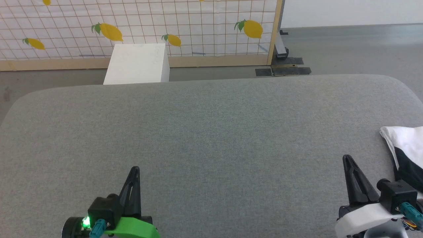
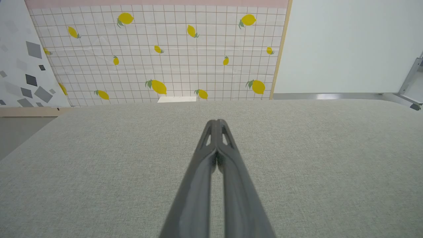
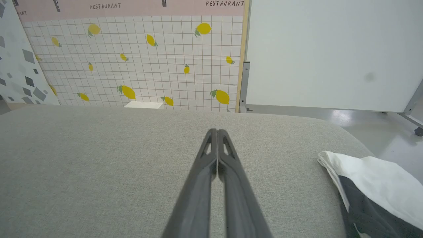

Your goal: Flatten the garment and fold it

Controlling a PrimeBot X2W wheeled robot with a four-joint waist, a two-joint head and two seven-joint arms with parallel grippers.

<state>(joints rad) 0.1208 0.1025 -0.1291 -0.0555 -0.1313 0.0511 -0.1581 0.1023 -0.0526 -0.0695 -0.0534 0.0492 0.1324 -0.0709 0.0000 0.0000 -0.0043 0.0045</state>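
Jaws on both arms are pressed fully together and hold nothing. The left gripper (image 1: 134,171) hangs well above the near left of the grey fabric worktop (image 1: 211,132), and the right gripper (image 1: 347,159) over the near right.

The garment (image 1: 404,143) lies in a bunched heap at the worktop's right side, just beside the right gripper and apart from it, white cloth on top with a black part underneath. Part of it runs out of the head view, and no print shows.

The step in hand looks like the first reach, with nothing flattened yet. To do it well, the right jaws should open, turn toward the heap and pinch a single layer at the white edge (image 3: 330,162) nearest them. They should then draw it toward the middle, where the left arm can take a second point.

The heap sits close to the worktop's rounded right edge, so a pull outward could tip it off. Bare worktop ahead of and between the arms leaves ample room to spread the garment. A white box (image 1: 137,64) stands beyond the far edge, clear of the work.
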